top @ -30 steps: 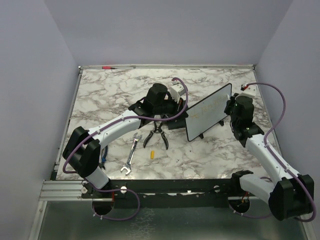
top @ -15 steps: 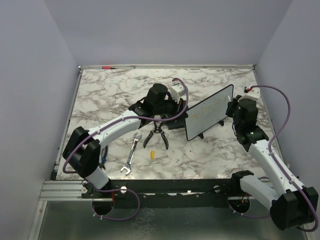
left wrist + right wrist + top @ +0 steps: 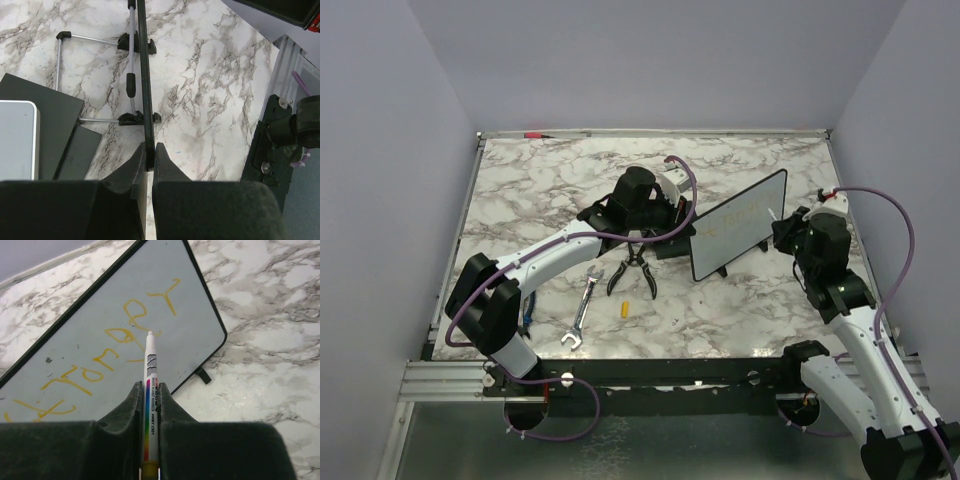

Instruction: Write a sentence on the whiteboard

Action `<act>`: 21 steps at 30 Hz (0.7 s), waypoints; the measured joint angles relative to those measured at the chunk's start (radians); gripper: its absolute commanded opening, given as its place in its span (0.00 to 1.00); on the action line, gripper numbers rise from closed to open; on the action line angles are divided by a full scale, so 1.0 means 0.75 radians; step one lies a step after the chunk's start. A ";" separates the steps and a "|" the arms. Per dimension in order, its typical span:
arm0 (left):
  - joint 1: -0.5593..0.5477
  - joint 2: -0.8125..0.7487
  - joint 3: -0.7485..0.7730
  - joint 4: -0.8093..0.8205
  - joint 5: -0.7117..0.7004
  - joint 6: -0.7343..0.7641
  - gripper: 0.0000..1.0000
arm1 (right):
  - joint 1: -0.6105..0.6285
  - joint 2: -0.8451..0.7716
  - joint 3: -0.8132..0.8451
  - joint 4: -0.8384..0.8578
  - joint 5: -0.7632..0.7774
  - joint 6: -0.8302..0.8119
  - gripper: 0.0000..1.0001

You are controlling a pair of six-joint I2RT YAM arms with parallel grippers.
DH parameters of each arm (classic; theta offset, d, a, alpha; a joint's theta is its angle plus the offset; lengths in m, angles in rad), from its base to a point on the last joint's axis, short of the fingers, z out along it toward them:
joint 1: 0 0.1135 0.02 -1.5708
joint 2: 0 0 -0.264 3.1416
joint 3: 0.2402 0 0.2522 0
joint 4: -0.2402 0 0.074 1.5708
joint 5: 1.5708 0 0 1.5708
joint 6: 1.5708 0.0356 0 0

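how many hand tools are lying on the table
4: a wrench near the front edge, black-handled pliers just right of it, a blue-handled tool partly under the left arm, and a red-handled tool at the back edge. The arms may hide more.

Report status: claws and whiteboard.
Left claw shut on whiteboard edge. Right claw shut on marker, tip over yellow sentence. Pliers, wrench lie clear of board.

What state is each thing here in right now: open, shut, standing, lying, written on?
whiteboard: upright on its stand, one edge clamped
sentence: yellow letters across the board's face
marker: uncapped, gripped, tip toward the board
left gripper: shut on the whiteboard
right gripper: shut on the marker
pliers: lying flat, handles spread
wrench: lying flat
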 measured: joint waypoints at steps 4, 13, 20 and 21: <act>0.000 0.000 0.000 -0.003 0.001 0.005 0.00 | 0.000 0.027 0.001 -0.041 -0.090 0.020 0.01; 0.000 0.000 0.008 -0.019 0.001 0.018 0.00 | 0.000 0.035 0.011 -0.211 -0.345 0.047 0.01; 0.000 0.000 0.015 -0.036 0.002 0.021 0.00 | 0.001 0.035 -0.043 -0.217 -0.720 0.049 0.01; 0.001 0.000 0.015 -0.039 0.002 0.021 0.00 | 0.002 0.033 -0.061 -0.217 -0.757 0.048 0.01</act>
